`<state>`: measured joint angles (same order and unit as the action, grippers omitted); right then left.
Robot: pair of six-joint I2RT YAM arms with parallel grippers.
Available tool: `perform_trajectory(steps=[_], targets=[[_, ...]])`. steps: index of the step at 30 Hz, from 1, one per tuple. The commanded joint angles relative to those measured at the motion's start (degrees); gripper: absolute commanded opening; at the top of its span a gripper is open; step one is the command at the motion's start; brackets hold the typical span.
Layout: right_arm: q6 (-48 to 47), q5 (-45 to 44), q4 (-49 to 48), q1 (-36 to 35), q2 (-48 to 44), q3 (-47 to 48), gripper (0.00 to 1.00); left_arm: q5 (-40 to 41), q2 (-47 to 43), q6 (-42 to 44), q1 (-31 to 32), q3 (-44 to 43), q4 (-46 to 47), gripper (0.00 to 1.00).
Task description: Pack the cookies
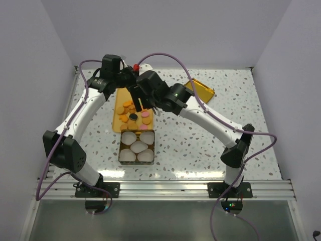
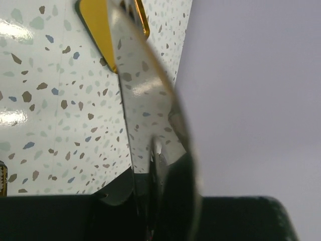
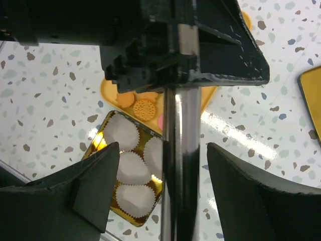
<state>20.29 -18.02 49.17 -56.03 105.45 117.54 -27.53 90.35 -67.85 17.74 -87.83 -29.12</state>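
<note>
Cookies (image 1: 131, 111) all on yellow tray (image 1: 117, 126), none packed; cups (image 1: 136, 147) empty; left gripper (image 2: 155, 201) pinches metal tool (image 2: 145, 100); right gripper (image 3: 163, 153) wide

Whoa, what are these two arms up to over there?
They are packing cookies. The left gripper is shut on a shiny metal tool, held above the orange tray where the cookies lie. The right gripper is open, its fingers either side of that tool without gripping it. Beside the tray, a gold tin holds five white paper cups, none filled yet. A gold lid lies apart.
</note>
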Motion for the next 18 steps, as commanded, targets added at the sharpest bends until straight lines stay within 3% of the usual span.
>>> perform_trajectory(steps=[1,13,18], targets=[[-3.07,-5.96,6.02,-2.15,2.91,6.56,0.73,0.54,0.71,3.51,-0.07,-5.42,-5.84,0.03],[-2.98,-11.51,10.69,-3.73,5.73,6.66,0.27,3.36,2.56,8.53,-0.16,-11.83,-15.26,0.17],[-1.14,-10.99,10.07,-3.74,5.03,5.34,0.24,3.8,2.03,9.76,-0.33,-12.45,-15.87,0.46]])
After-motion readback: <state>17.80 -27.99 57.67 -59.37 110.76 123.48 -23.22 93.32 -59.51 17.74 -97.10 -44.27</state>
